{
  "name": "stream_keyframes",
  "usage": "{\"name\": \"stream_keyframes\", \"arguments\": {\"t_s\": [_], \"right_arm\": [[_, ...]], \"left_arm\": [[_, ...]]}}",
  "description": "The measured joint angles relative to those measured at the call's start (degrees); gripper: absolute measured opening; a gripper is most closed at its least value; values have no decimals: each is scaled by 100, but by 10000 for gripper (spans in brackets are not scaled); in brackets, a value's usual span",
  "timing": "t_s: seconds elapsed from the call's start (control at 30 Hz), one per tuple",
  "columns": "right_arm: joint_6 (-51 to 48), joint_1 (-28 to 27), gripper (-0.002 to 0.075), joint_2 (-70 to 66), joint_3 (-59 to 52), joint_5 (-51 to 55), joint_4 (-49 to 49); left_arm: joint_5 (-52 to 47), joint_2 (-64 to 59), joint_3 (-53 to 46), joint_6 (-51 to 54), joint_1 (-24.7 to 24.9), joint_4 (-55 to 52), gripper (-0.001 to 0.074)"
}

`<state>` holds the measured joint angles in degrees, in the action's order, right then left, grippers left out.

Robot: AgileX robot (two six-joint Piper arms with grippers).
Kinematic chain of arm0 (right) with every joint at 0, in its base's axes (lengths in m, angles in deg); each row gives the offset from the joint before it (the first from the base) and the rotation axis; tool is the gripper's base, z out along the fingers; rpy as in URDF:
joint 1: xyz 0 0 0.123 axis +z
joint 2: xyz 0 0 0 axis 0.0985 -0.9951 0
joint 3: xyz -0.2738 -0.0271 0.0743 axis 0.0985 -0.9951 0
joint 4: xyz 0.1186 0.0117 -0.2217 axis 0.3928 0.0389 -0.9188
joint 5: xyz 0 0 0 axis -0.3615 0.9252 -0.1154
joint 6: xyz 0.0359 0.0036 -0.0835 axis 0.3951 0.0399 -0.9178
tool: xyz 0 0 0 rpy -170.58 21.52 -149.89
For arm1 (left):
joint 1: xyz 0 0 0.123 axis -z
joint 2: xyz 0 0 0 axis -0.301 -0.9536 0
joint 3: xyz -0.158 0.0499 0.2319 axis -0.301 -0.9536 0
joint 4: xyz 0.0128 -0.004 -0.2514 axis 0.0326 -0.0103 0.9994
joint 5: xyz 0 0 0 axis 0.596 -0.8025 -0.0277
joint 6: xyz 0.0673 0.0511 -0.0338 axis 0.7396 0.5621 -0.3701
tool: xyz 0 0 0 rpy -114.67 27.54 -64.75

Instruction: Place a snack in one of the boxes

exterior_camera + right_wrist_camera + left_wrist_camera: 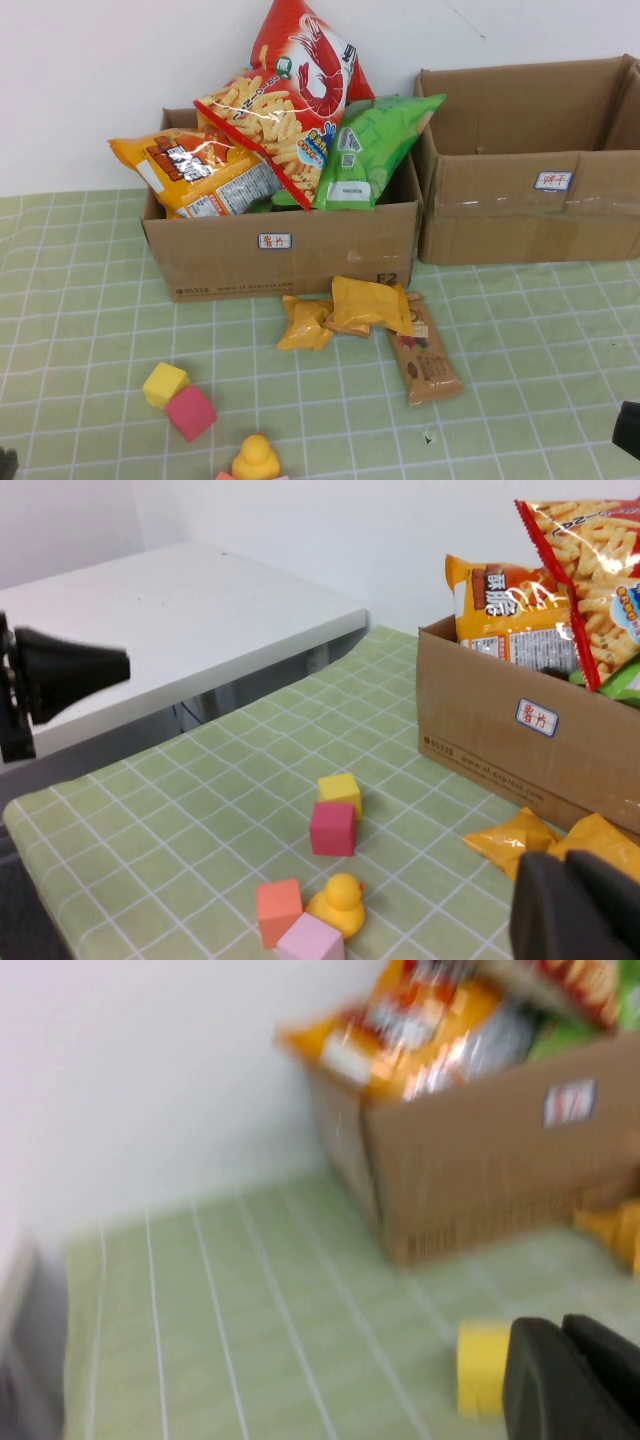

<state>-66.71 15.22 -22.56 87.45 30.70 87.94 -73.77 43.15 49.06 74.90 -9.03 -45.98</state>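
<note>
Two brown cardboard boxes stand at the back. The left box [280, 255] is heaped with big snack bags and has a white label [275, 241]. The right box [530, 205] shows no contents. Two yellow snack packets [305, 322] [370, 305] and a brown snack bar [428, 355] lie on the cloth in front of the left box. My right gripper [580, 905] is shut and empty, low at the near right, well away from the yellow packets [515, 838]. My left gripper [572, 1380] is shut and empty at the near left, well to the left of a yellow block [483, 1368].
A yellow block [165, 383], a pink block [190, 413] and a yellow toy duck [258, 458] sit at the near left. More blocks lie by the duck [340, 902]. A white table [180, 610] stands beyond the left edge. A wall is behind the boxes.
</note>
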Motion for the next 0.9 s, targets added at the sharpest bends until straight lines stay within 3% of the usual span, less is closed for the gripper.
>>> {"name": "stream_keyframes", "arguments": {"t_s": [0.2,0.47,0.9], "right_arm": [[0,0,-2,0,0,0,11],[0,0,-2,0,0,0,19],[0,0,-2,0,-4,0,19]], "left_arm": [[-1357,362,11,-842,-413,-488,-1],[-1462,413,24,-2049,-723,-962,-1],[-1540,423,47,-2251,-877,-1240,-1]]}}
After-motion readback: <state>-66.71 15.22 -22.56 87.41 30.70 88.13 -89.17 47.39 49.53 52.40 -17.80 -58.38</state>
